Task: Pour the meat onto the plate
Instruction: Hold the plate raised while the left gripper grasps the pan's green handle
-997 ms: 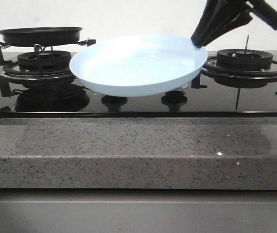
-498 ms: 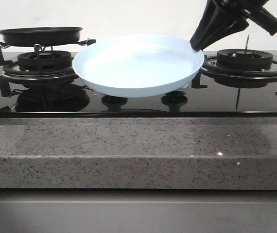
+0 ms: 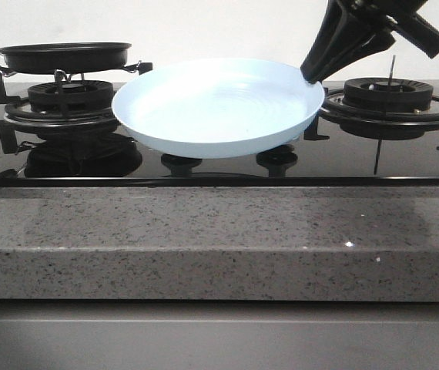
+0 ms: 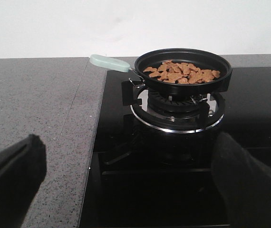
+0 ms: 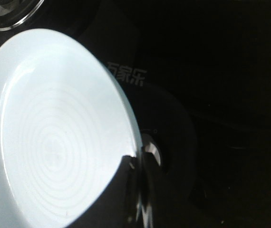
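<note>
Pale-blue plate (image 3: 216,104) is held clear of the hob glass (image 3: 404,158) by the right gripper (image 3: 312,73), which is clamped on the rim at the plate's right edge; right wrist view confirms the pinch, one dark finger lying over the rim w/ the plate's inner face bare. Plate sits between the two burners, tilted slightly, near side lower, free edge reaching toward the left burner (image 3: 69,96). Nothing on the plate yet.

Meat (image 4: 180,72) is all in the black frying pan (image 4: 183,69) on the left burner, a loose heap of tan pieces spread over the pan floor. Pan handle (image 4: 109,62), pale green, sticks out toward the granite counter (image 4: 35,114). Left gripper (image 4: 126,175) hangs short of the pan, fingers wide apart, holding nothing, not touching handle or pan.

Judgement: step in hand is positioning the plate as receiver; pour not begun.

Recommendations:
- Level the plate or tip it toward the pan side, so pieces don't slide off the low front lip
- Bring the plate's free rim just beside and below the pan's edge before any tilt
- Single rim pinch is a weak hold; added meat weight far from the grip could lever it down. Keep the landing zone near the gripped side
- Left arm should take the handle squarely, lift, then tilt slowly; flat pieces likely let go in a clump
</note>
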Available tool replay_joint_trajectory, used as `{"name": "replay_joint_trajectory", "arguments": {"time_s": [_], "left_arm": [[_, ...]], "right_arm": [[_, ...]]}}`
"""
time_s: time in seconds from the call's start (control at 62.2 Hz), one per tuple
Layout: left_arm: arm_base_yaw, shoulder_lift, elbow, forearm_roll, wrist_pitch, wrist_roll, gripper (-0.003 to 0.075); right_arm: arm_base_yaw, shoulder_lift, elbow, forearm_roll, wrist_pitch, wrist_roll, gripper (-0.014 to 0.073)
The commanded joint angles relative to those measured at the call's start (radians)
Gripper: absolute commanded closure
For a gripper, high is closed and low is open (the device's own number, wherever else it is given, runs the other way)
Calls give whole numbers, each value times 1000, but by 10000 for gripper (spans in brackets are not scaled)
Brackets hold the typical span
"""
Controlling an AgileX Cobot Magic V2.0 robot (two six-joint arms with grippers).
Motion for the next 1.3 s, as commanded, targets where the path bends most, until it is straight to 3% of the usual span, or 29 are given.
{"name": "replay_joint_trajectory", "arguments": {"time_s": [0.0,0.289,0.546,0.659,0.932,1.109,1.286], "left_arm": [[-7,9,-37,-23,-90,-9,31],[-7,9,-37,-125,-72,-9,31],[-7,48,-117,-397,37,-9,31],[-7,156,-179,-520,74,-9,31],[47,512,-385,-628,102,-9,31],[183,717,-585,-722,289,40,31],[304,911,-737,-1011,548,246,31]], "right_arm": [[0,-51,-23,45,-20,-14,645],[0,-51,-23,45,-20,-14,645],[0,-51,-23,45,-20,-14,645],[0,-51,-23,45,-19,-14,645],[0,-51,-23,45,-17,-14,645],[0,-51,-23,45,-17,-14,645],[0,-51,-23,45,-17,-14,645]]}}
